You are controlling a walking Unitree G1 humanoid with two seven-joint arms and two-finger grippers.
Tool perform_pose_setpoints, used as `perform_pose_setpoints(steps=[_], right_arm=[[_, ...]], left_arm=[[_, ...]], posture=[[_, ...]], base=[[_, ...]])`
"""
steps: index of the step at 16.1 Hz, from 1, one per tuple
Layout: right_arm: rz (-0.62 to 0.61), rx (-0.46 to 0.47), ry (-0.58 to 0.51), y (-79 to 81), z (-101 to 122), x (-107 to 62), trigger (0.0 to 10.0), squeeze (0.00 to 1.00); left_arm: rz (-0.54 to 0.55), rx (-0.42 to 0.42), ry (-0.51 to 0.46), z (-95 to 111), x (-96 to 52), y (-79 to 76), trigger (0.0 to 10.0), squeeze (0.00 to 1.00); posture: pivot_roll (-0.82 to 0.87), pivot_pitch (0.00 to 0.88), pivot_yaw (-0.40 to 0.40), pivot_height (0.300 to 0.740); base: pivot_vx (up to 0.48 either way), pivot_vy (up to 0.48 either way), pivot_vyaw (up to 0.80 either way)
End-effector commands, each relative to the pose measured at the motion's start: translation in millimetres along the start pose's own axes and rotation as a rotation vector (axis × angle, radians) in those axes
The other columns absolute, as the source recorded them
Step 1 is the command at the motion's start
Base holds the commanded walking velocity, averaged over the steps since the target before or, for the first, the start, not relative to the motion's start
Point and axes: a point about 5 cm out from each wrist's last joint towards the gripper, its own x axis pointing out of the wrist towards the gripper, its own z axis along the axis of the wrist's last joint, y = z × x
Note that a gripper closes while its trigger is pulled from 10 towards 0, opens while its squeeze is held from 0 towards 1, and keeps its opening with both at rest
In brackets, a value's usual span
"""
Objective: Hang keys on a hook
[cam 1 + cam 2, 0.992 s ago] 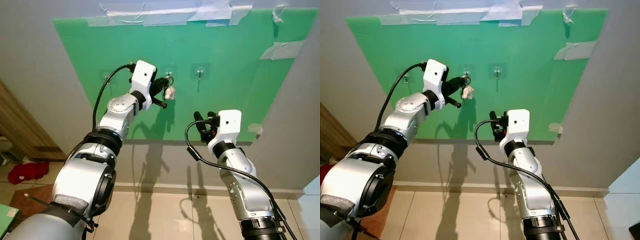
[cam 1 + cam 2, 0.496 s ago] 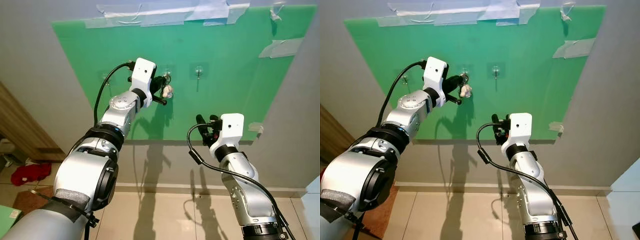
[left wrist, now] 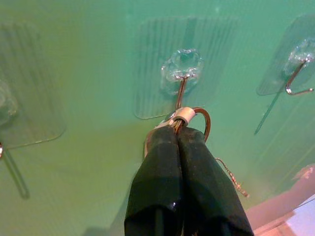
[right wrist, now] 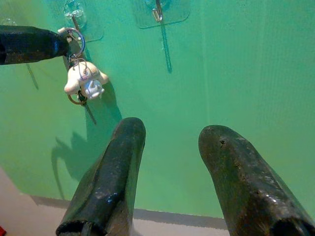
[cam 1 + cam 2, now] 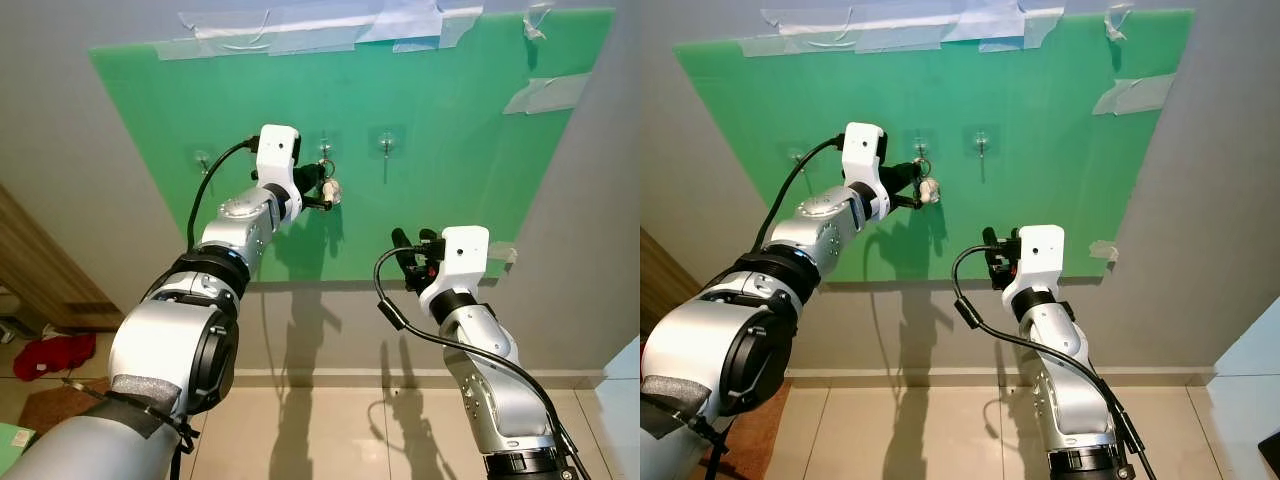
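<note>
Left gripper (image 3: 183, 129) clamped on the keys' ring (image 3: 197, 118), right at the middle hook (image 3: 181, 93); hanging underway; next, probably slipping ring over tip, then releasing.

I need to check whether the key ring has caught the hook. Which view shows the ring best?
The left wrist view: the key ring sits at the middle hook, pinched by the left gripper. The right wrist view shows it sideways above the charm; the eye views show it tiny.
</note>
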Motion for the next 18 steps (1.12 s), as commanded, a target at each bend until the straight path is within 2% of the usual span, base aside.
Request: perform_pose_setpoints(steps=[1,6,8,12,13,14,15,16,17,18], right_arm=[[0.009,0.004,0.0,5.4,1,-1.4,10.0,0.0],[0.009,0.009,0.006,5.8,0,-2.0,10.0,0.0],[0.008,0.011,0.009,5.7,0,-2.5,10.0,0.0],[0.009,0.011,0.014,6.1,-1,-2.9,10.0,0.0],[0.008,0.011,0.015,6.1,-1,-2.8,10.0,0.0],[0.007,0.012,0.015,6.1,-1,-2.8,10.0,0.0],[0.004,0.01,0.019,6.1,-1,-2.5,10.0,0.0],[0.005,0.009,0.02,6.5,-2,-2.2,10.0,0.0],[0.011,0.009,0.023,7.7,-3,-1.3,10.0,0.0],[0.013,0.008,0.023,7.7,-3,-1.1,10.0,0.0]], left_arm=[[0.017,-0.04,0.018,2,-0.1,2.6,0.0,0.0],[0.024,-0.098,0.026,-1,-0.6,3.7,0.0,0.0],[0.028,-0.151,0.053,-6,-0.8,3.1,0.0,0.0],[0.028,-0.133,0.056,-8,-1.1,3.3,0.0,0.0],[0.026,-0.112,0.061,-8,-1.1,3.2,0.0,0.0],[0.026,-0.058,0.072,-10,-1.0,2.6,0.0,0.0],[0.028,0.026,0.09,-11,-0.6,1.4,10.0,0.0],[0.031,0.065,0.093,-12,-0.6,1.4,10.0,0.0],[0.043,0.166,0.095,-13,-1.1,2.0,10.0,0.0],[0.056,0.186,0.094,-14,-1.5,3.1,10.0,1.0]], posture=[[-0.24,0.0,0.175,0.74],[-0.24,0.0,0.176,0.74],[-0.24,0.0,0.175,0.74],[-0.24,0.0,0.174,0.74],[-0.24,0.0,0.174,0.74],[-0.24,0.0,0.173,0.74],[-0.23,0.0,0.171,0.74],[-0.23,0.0,0.17,0.74],[-0.23,0.0,0.167,0.74],[-0.23,0.0,0.165,0.74]], base=[[0.0,0.0,0.0],[0.0,0.0,0.0],[0.0,0.0,0.0],[0.0,0.0,0.0],[0.0,0.0,0.0],[0.0,0.0,0.0],[0.0,0.0,0.0],[0.0,0.0,0.0],[0.0,0.0,0.0],[0.0,0.0,0.0]])
